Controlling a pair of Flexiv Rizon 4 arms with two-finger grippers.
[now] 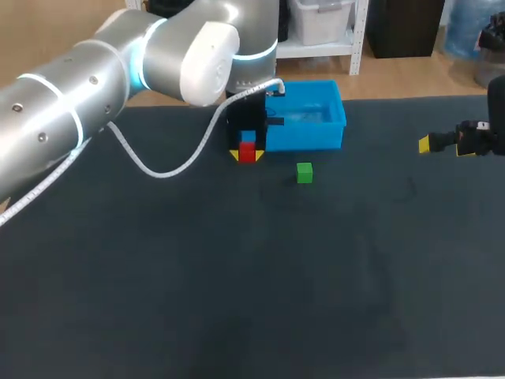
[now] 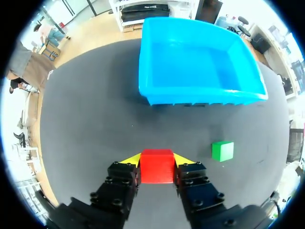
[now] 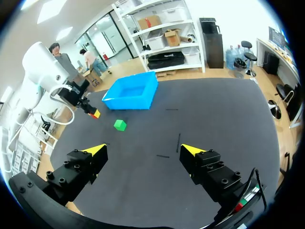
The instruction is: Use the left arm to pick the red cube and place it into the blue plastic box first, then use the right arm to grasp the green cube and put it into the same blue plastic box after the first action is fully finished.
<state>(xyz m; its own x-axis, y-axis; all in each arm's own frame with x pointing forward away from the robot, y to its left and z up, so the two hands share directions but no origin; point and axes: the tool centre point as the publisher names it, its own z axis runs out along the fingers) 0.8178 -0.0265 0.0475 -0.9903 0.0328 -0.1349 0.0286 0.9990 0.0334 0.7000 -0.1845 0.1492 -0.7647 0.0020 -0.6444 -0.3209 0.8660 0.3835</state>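
Observation:
The red cube (image 2: 157, 165) sits between the yellow-tipped fingers of my left gripper (image 2: 157, 160), which is shut on it from both sides. From the head view the red cube (image 1: 248, 151) and left gripper (image 1: 247, 154) are just left of the blue plastic box (image 1: 309, 126), near its front corner. In the left wrist view the box (image 2: 200, 88) is ahead of the gripper, with nothing inside. A green cube (image 1: 304, 173) lies on the dark table in front of the box, beside my left gripper (image 2: 222, 150). My right gripper (image 3: 143, 151) stands wide open at the table's right edge (image 1: 451, 144), holding nothing.
The dark table (image 1: 237, 276) stretches wide in front of the box. A white cable (image 1: 170, 166) loops from my left arm down toward the tabletop. Two thin marks (image 3: 178, 142) lie on the table ahead of the right gripper.

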